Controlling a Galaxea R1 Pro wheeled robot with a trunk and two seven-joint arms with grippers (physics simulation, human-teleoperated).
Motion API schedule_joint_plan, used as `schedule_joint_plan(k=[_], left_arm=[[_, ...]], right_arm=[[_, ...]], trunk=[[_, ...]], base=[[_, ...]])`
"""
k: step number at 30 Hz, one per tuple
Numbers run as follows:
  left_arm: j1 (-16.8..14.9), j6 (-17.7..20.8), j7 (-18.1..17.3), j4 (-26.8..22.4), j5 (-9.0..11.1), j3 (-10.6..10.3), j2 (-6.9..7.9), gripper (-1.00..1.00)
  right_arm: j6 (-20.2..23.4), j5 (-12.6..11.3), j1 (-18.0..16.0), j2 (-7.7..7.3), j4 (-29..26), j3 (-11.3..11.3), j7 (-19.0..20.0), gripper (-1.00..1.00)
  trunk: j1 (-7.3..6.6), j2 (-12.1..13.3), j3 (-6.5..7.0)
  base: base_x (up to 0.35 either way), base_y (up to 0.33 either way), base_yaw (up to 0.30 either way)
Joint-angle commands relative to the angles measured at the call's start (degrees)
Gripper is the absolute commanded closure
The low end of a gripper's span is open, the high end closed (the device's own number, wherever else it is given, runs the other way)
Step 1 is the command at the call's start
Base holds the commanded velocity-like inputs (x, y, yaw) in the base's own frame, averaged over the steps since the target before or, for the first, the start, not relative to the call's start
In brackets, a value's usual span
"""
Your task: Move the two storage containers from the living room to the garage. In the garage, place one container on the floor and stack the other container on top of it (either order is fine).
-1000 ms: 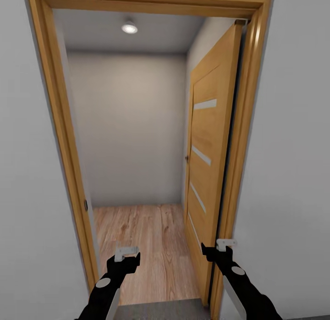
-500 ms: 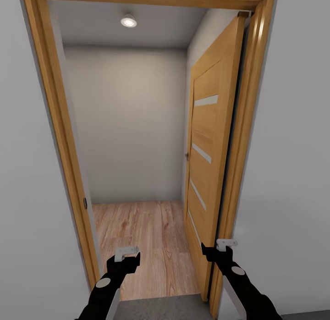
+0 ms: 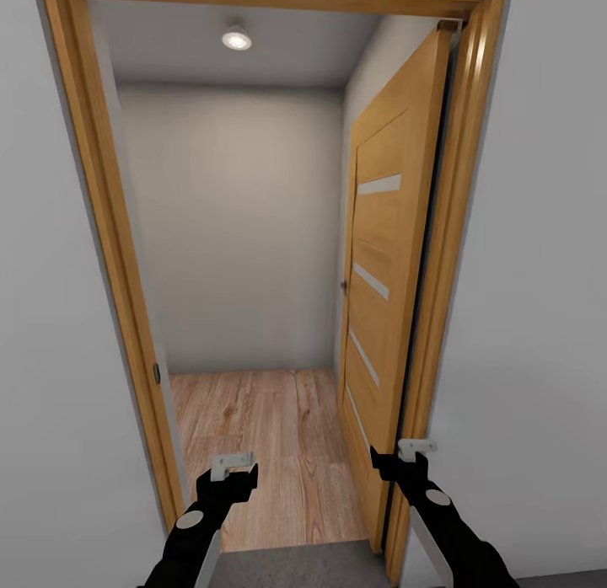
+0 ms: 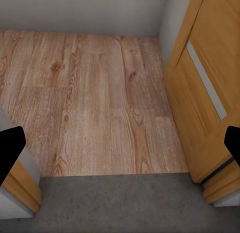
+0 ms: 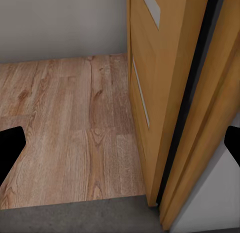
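The two storage containers are out of view. I face an open doorway from a strip of dark grey floor (image 3: pixel 295 566). My left gripper (image 3: pixel 233 473) hangs low in front of the opening, open and empty, its black fingertips (image 4: pixel 10 149) wide apart over the wood planks. My right gripper (image 3: pixel 403 457) is also open and empty, held close to the door's hinged edge, with one fingertip (image 5: pixel 11 143) over the planks.
A wooden door frame (image 3: pixel 101 234) borders the narrow opening. The wooden door (image 3: pixel 384 259) with pale slats stands swung inward at the right. Beyond lies light wood-plank flooring (image 3: pixel 270 436) ending at a plain grey wall (image 3: pixel 236 226) with a ceiling light (image 3: pixel 237 39).
The whole view shifted slightly a second ago, showing a little more of the doorway. Since then nothing has moved, and both arms keep the same pose.
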Motion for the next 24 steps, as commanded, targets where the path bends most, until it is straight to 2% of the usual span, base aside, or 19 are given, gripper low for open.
schedule_joint_plan(k=[1, 24], left_arm=[[0.0, 0.3, 0.3, -0.1, -0.2, -0.1, 0.0, -1.0], [0.0, 0.4, 0.2, -0.1, -0.2, -0.1, 0.0, -1.0]], right_arm=[[0.2, -0.6, 0.0, -0.09, -0.1, 0.3, -0.4, -1.0], [0.2, -0.6, 0.0, -0.09, -0.1, 0.3, -0.4, -1.0]], trunk=[[0.02, 0.0, -0.03], [0.02, 0.0, -0.03]], base=[[0.0, 0.0, 0.0], [0.0, 0.0, 0.0]])
